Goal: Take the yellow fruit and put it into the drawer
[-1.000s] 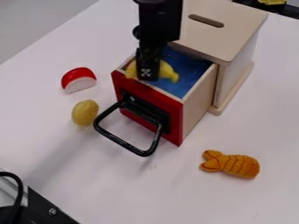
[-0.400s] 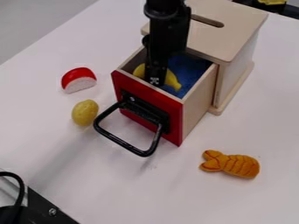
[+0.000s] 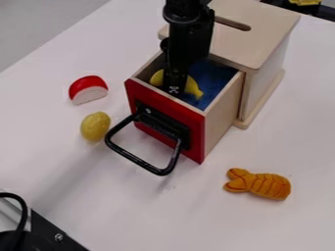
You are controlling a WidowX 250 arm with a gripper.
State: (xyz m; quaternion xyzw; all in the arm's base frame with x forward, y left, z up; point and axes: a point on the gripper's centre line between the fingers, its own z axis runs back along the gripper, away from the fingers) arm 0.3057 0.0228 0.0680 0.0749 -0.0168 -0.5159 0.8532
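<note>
The black gripper [image 3: 173, 88] hangs down inside the open drawer [image 3: 219, 105], just behind its red front panel. It is shut on a yellow banana [image 3: 193, 87], which shows to both sides of the dark fingers. The banana is low in the drawer, over the blue bottom; whether it touches that bottom cannot be made out. The middle of the banana is hidden by the gripper. On the table, left of the drawer, lies a yellow-green oval fruit [image 3: 95, 126].
A wooden cabinet [image 3: 258, 37] with a slotted top stands behind the drawer. The drawer's black handle [image 3: 140, 161] juts forward. A red-and-white piece [image 3: 87, 89] lies at the left, an orange fish-like toy [image 3: 260, 184] at the lower right. Black equipment [image 3: 49, 233] occupies the lower left corner.
The gripper and banana have moved a little right and down, from the drawer's left front edge into the drawer. Since the middle frame they have barely shifted.
</note>
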